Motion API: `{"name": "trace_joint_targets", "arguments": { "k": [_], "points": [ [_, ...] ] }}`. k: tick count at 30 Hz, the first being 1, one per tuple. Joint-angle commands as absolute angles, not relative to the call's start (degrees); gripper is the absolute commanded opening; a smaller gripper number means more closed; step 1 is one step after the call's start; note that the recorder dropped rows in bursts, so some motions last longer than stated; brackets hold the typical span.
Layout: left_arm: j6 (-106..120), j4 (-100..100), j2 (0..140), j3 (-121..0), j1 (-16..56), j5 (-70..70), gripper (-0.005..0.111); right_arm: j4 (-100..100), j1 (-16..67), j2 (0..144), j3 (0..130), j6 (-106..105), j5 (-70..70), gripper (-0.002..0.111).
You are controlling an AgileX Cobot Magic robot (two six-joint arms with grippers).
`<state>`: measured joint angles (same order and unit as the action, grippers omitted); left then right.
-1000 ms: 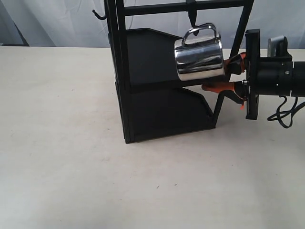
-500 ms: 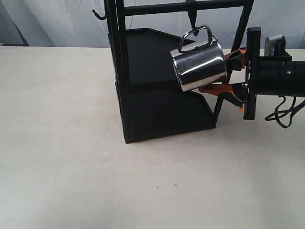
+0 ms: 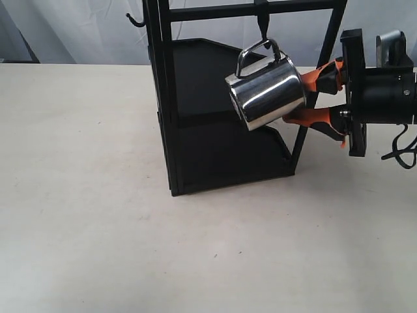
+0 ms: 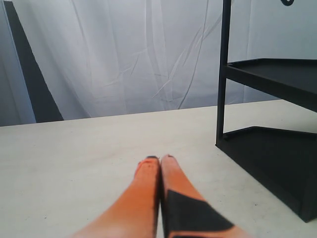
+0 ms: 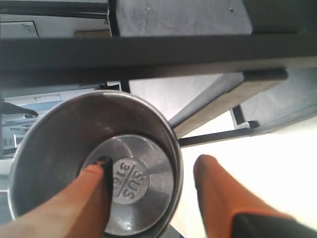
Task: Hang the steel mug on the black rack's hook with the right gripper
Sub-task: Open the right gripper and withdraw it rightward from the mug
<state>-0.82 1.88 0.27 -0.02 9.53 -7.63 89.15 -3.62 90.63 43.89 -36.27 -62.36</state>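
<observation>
**Mug tilted at the hook, wall between your open right fingers**

Your right gripper (image 3: 311,98) straddles the steel mug's wall: in the right wrist view one orange finger (image 5: 84,198) reaches inside the cup down to its stamped base and the other (image 5: 218,193) lies outside the rim, but the fingers are not clamped on the mug. That position leaves the looped handle (image 3: 257,49) free, which is probably why it was chosen.

The mug hangs in the air in front of the black rack (image 3: 195,117), tipped with its handle uppermost, right beneath the hook (image 3: 262,19) that drops from the top bar. The handle's loop sits at the hook's tip; you cannot tell from here whether it is threaded on yet. The tilt looks meant to present the loop to the curl.

The mug is mirror-polished, a smooth cylinder likely to slip if pinched lightly. The rack is matte black, with thin square posts and flat shelves.

Your left gripper (image 4: 159,159) is held well above the pale surface (image 3: 98,215), its fingers pressed together and empty.
</observation>
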Motion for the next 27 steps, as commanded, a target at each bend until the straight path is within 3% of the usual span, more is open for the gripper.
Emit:
{"name": "trace_joint_targets", "arguments": {
  "k": [1,17,27],
  "points": [
    [-0.96,1.75,0.0,0.0,9.8,-7.32,0.001,86.7,-3.93,89.1,43.94,-35.78,-61.12,0.05],
    [-0.96,1.75,0.0,0.0,9.8,-7.32,0.001,83.3,-3.93,85.46,43.94,-33.48,-56.33,0.05],
    [-0.96,1.75,0.0,0.0,9.8,-7.32,0.001,70.75,-3.93,79.13,43.94,-26.53,-48.3,0.05]
  ]
}}
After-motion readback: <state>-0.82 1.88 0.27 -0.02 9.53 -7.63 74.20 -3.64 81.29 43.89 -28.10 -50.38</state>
